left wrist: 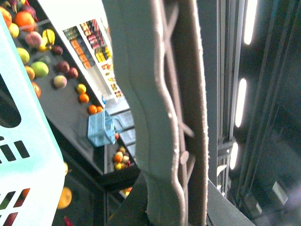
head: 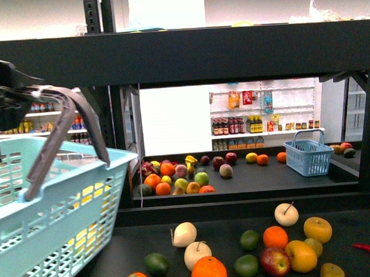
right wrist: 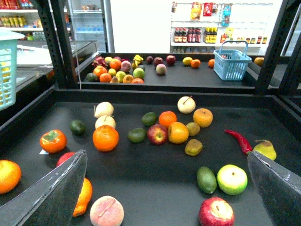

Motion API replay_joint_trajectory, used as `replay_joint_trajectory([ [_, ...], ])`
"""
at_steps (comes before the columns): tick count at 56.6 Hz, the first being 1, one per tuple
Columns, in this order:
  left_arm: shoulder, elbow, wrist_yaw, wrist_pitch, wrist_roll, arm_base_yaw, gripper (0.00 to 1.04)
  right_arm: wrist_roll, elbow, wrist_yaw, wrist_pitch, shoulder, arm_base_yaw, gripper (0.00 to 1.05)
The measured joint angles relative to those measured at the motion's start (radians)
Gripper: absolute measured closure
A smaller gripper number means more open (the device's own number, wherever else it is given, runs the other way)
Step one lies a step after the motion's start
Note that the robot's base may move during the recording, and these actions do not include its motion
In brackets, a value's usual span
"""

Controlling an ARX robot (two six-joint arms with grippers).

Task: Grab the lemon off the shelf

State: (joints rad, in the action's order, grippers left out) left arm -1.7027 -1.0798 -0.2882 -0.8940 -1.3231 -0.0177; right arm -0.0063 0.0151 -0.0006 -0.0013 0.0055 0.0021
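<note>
Too small to read: labels on the bottles along the white racks (head: 257,121). Matte black deck on the shelf (head: 188,56), inside a shop. On that deck, just beside a red apple (head: 275,261): the lemon (head: 301,256). Clamped on the grey basket handle (head: 57,121): left gripper (head: 16,99). Spread wide, holding nothing, above the deck: right gripper (right wrist: 165,156).

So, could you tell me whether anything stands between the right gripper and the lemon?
Nothing visible does. The deck of the shelf between the open right gripper and the lemon is bare. A red apple sits against the lemon on one side and an olive-green fruit sits close on the other.
</note>
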Motion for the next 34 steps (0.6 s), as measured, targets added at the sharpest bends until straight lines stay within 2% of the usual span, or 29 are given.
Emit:
replay_joint_trajectory([
  [18,-0.187,-0.093,-0.042,-0.225,-0.136,-0.28,0.96,0.002,0.0,0.0,0.0,0.0,0.0,0.02],
  [34,-0.281,-0.114,-0.112,-0.326,-0.218,-0.361,0.96,0.002,0.0,0.0,0.0,0.0,0.0,0.02],
])
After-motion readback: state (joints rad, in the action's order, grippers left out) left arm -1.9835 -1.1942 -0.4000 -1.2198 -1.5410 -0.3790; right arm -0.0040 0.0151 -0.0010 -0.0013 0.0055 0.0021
